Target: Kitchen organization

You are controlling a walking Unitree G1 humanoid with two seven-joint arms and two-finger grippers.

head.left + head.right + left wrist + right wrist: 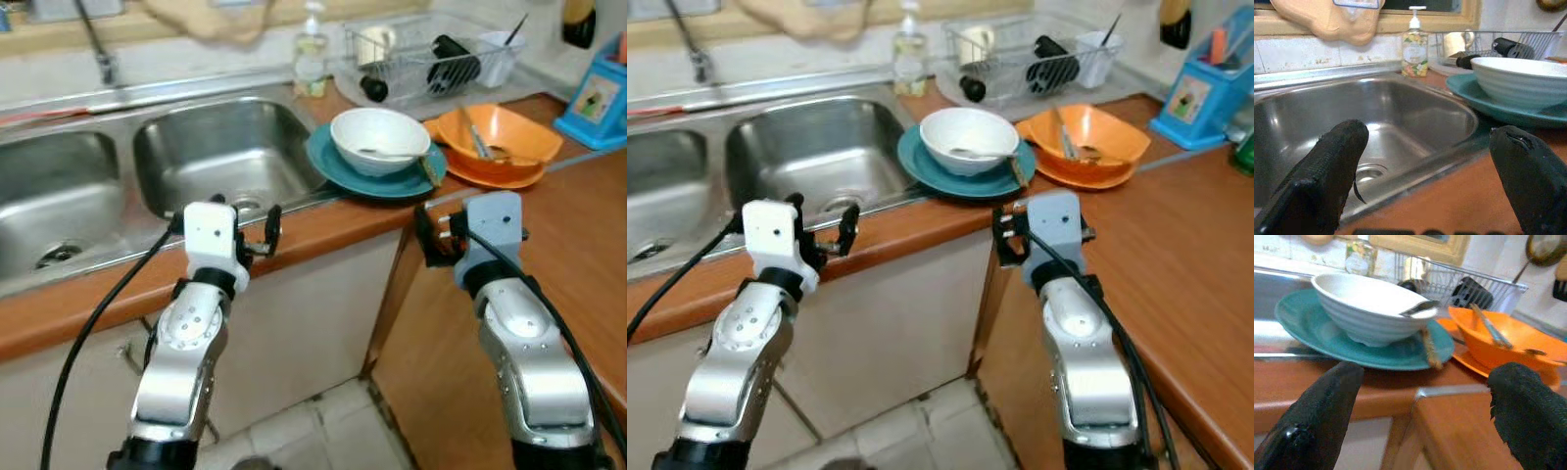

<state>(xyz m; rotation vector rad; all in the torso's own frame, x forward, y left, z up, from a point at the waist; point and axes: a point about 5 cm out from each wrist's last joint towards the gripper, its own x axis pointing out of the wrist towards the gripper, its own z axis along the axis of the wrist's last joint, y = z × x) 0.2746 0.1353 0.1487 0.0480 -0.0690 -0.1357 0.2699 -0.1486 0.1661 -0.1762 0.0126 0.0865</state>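
A white bowl [380,140] with a spoon in it rests on a teal plate [328,162] at the counter's front edge. Right of it, an orange bowl [498,137] holding utensils sits on an orange plate. My left gripper [250,220] is open and empty, held at the counter edge in front of the right sink basin [220,152]. My right gripper [1425,421] is open and empty too, level with the counter edge just short of the teal plate [1308,318], at the corner where the two counters meet.
A wire dish rack [431,59] with cups and dark items stands behind the bowls, with a soap bottle [312,54] to its left. A blue holder [598,98] stands at the far right. A second wooden counter [578,255] runs along the right.
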